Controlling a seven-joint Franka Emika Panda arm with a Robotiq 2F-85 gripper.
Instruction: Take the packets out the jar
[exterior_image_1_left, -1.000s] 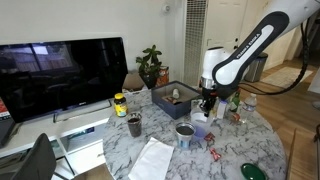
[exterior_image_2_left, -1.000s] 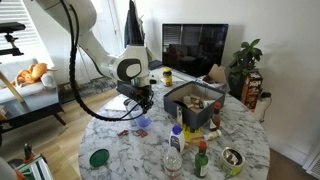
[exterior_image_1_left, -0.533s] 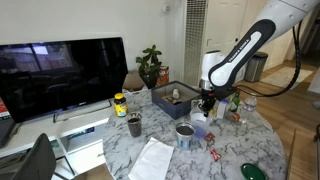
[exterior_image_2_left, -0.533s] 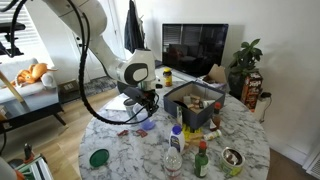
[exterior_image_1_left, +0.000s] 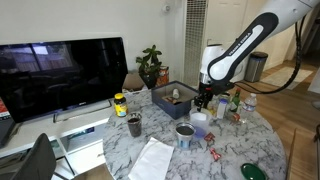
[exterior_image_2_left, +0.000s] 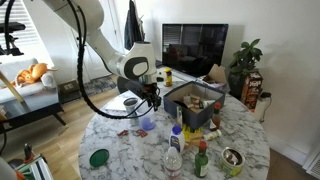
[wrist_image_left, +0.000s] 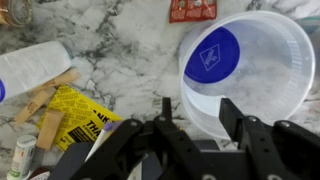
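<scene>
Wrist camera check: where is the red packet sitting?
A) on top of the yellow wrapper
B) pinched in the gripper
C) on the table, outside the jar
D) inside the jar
C: in the wrist view the red packet lies flat on the marble table just past the rim of the jar. It is well clear of the gripper, whose fingers stand apart with no packet between them.
</scene>
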